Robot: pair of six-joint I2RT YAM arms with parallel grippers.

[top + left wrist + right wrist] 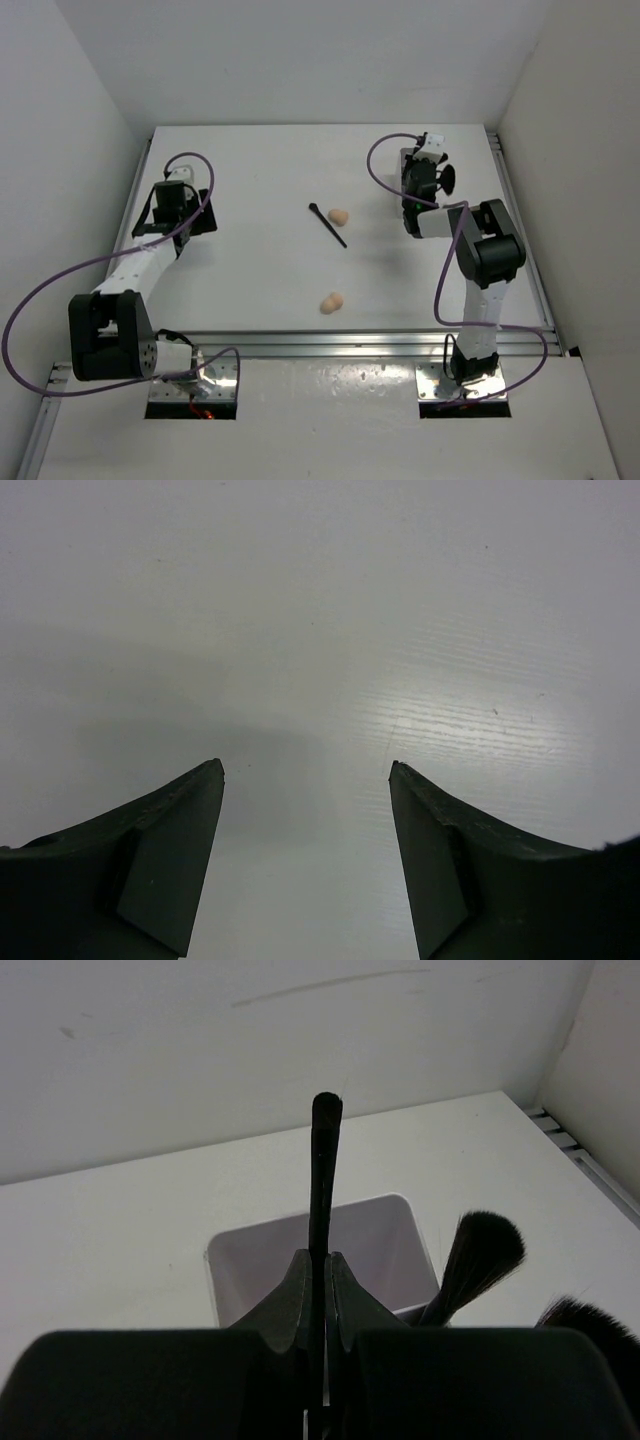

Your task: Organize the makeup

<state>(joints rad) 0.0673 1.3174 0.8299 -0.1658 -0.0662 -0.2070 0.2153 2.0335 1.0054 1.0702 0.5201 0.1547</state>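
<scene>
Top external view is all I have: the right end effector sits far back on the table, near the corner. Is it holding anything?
Observer: Yes. The right wrist view shows the right end effector shut on a thin black stick.
Operator: What lies beyond it?
Observer: An open white compartment of a box, directly behind the stick in that view.
Operator: And the left one?
Observer: The left end effector is open and holds nothing; only bare table shows beyond it.
</scene>
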